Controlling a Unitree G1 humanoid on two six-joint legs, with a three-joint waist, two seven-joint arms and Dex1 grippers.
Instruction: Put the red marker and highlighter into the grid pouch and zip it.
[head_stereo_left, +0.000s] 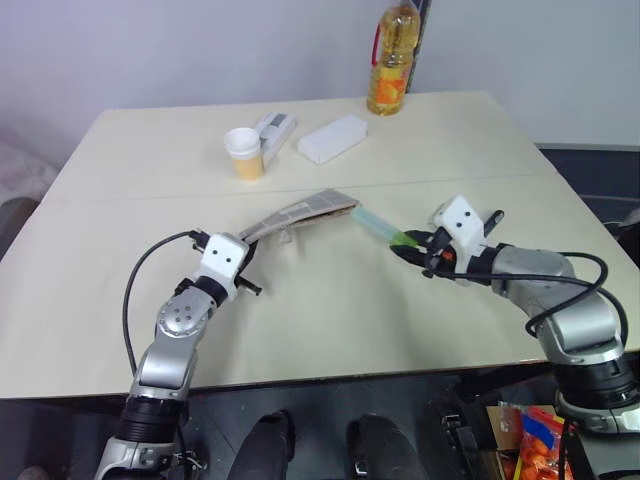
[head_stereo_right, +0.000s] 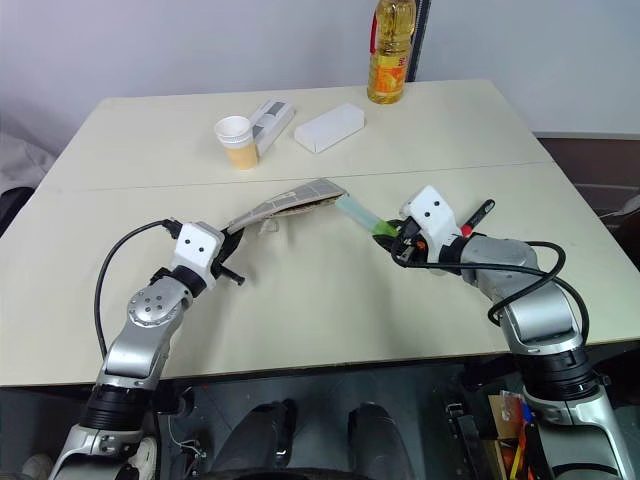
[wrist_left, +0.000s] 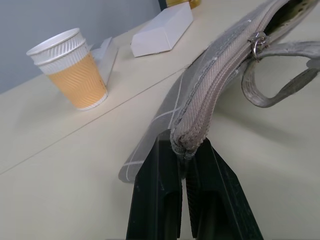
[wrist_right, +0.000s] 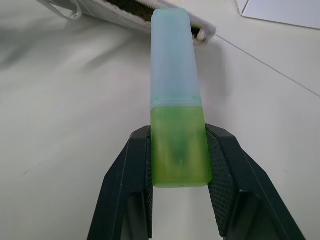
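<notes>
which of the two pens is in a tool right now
The highlighter, stubby light green with a paler cap, clamped in the right tool. The slim red marker lies on the table beside that arm.

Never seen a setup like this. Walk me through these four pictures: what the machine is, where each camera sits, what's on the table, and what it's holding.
It is a two-armed humanoid robot. Two pictures come from cameras on its head, looking down over a table; the other two come from cameras on each wrist. The left gripper is shut on a corner of the grid pouch, lifting it. The right gripper is shut on the highlighter, cap aimed at the pouch's opening. Farther back stand a paper cup, a white box and an oil bottle.
</notes>
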